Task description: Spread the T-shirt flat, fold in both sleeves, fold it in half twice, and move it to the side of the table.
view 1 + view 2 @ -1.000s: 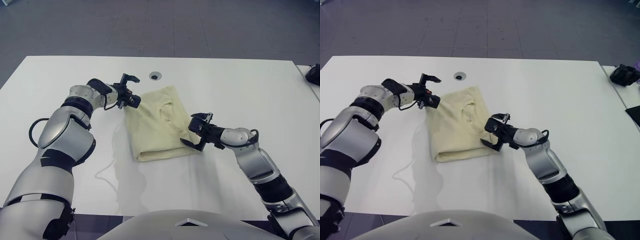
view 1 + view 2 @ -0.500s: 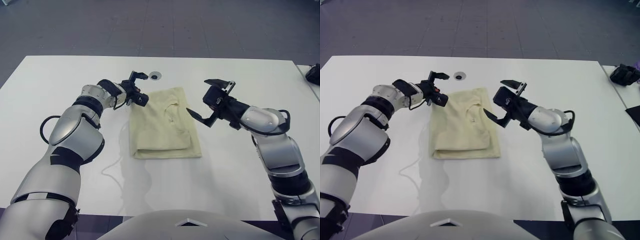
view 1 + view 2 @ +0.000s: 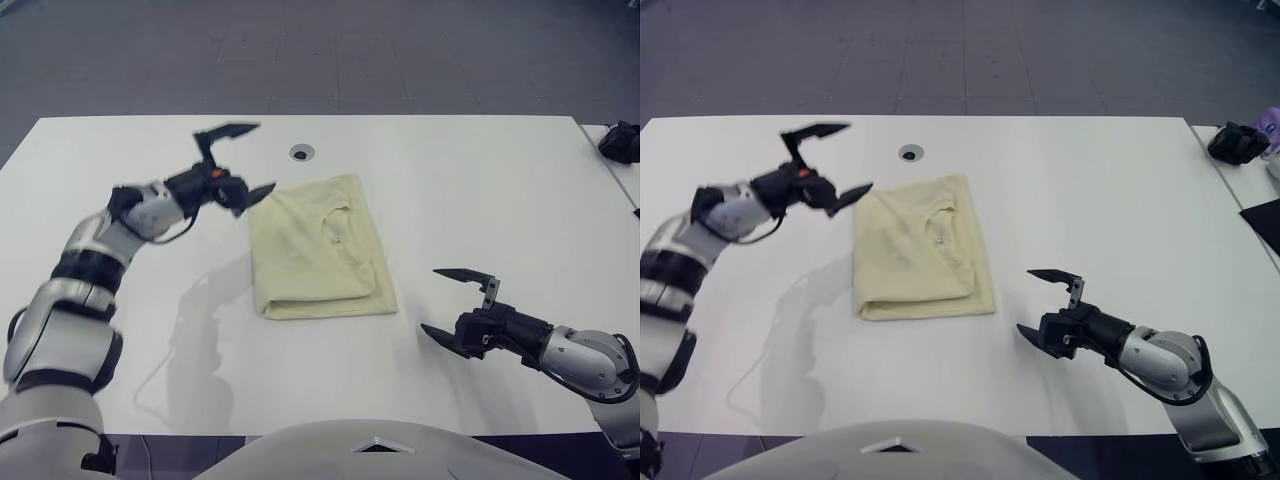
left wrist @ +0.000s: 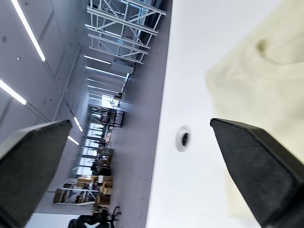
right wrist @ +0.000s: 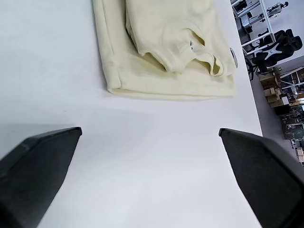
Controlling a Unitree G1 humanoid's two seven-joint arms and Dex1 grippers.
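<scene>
Left arm (image 3: 90, 262) stretched forward and inward, elbow low, forearm angled up. Left gripper (image 3: 252, 158) wide open, holding nothing, one finger high, other lower, tips pointing toward robot's right; wrist apparently rolled sideways. Right arm (image 3: 585, 360) held close to body, forearm low, pointing toward robot's left. Right gripper (image 3: 433, 300) wide open, empty, fingers spread far apart.

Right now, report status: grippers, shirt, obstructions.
Left gripper open, by T-shirt's far corner. Right gripper open, near front edge, clear of it. T-shirt folded, mid-table, not yet moved aside. Cable hole beyond it.
</scene>
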